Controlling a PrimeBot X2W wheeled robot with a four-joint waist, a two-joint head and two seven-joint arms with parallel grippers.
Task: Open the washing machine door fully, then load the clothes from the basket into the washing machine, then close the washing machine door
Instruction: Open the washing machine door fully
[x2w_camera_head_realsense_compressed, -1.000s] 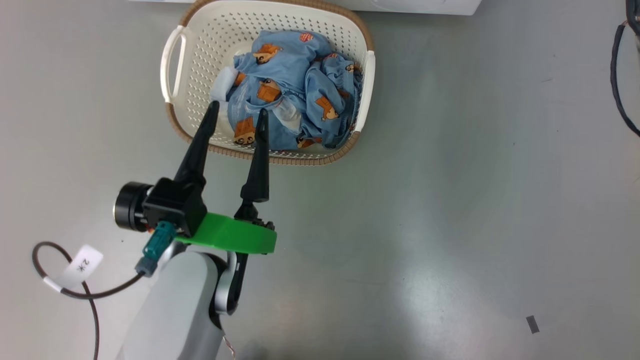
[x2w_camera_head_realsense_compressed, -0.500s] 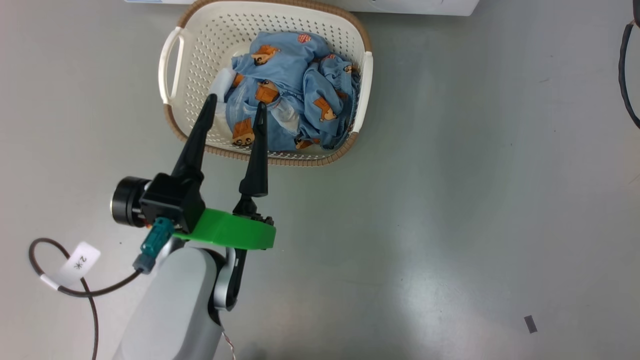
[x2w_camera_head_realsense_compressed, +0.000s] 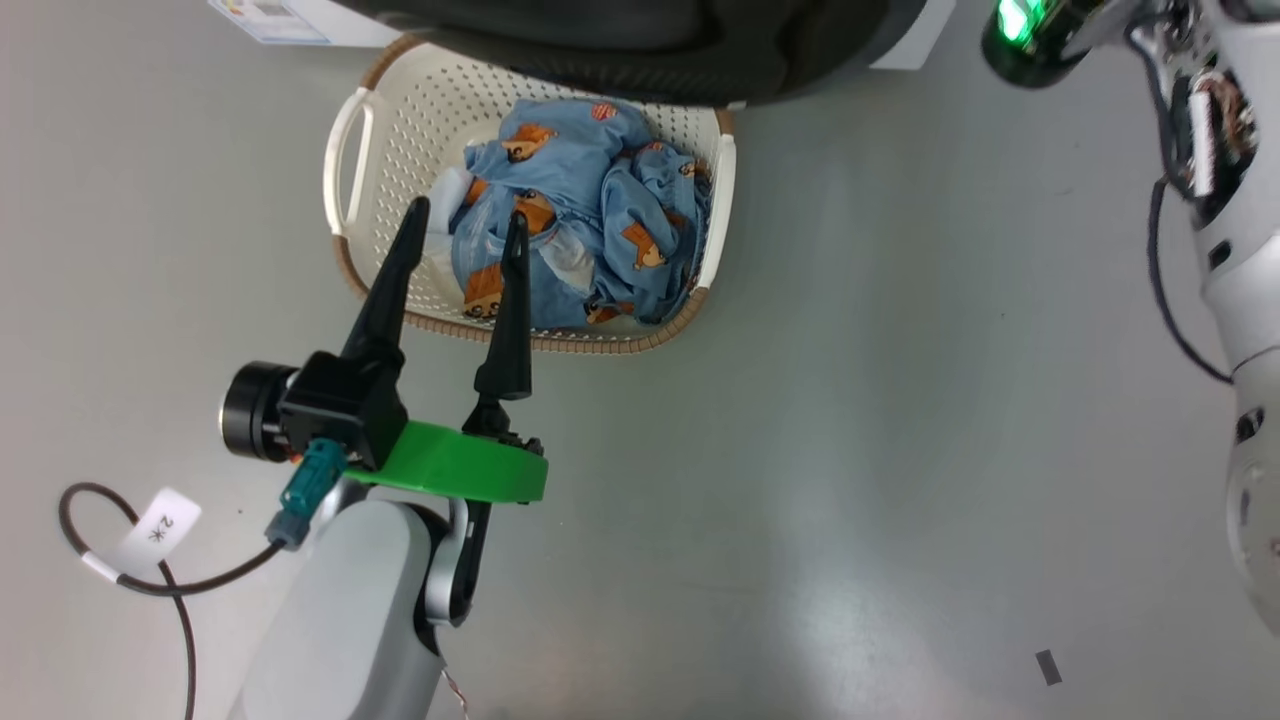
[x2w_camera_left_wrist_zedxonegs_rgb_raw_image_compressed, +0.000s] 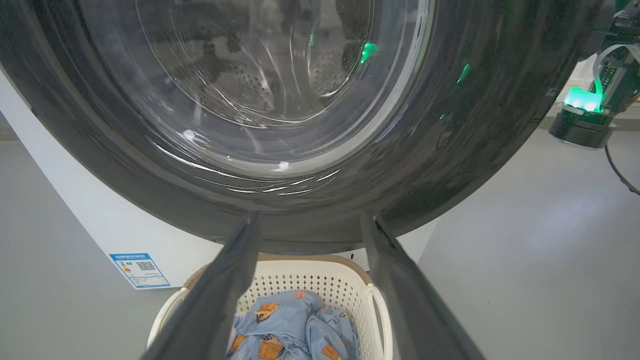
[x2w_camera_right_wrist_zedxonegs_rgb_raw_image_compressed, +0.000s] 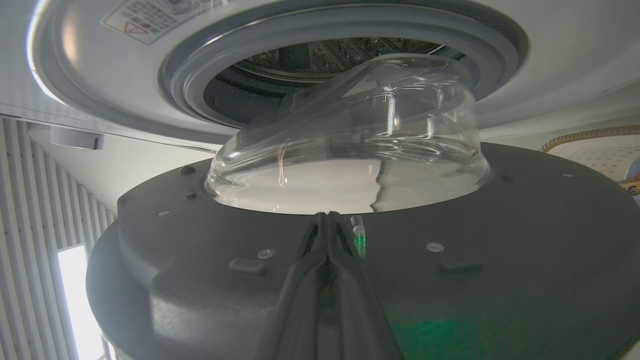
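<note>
hovering on the left, the left gripper (x2w_camera_head_realsense_compressed: 469, 212) spreads its dark fingers wide and empty over the cream perforated plastic basket (x2w_camera_head_realsense_compressed: 345, 150), light blue cartoon-animal clothes (x2w_camera_head_realsense_compressed: 600, 190) piled inside. round glossy black washing machine door (x2w_camera_head_realsense_compressed: 620, 50) hangs partly open above it. right gripper (x2w_camera_right_wrist_zedxonegs_rgb_raw_image_compressed: 327, 220) is pinched shut at the door's inner face.

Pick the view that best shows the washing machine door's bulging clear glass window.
Right wrist view: the bulging clear glass window stands out whole, inner side, from the round black washing machine door. Left wrist view has it from outside, top cropped, with reflections. Head view catches the door's dark edge; glass not discernible.
</note>
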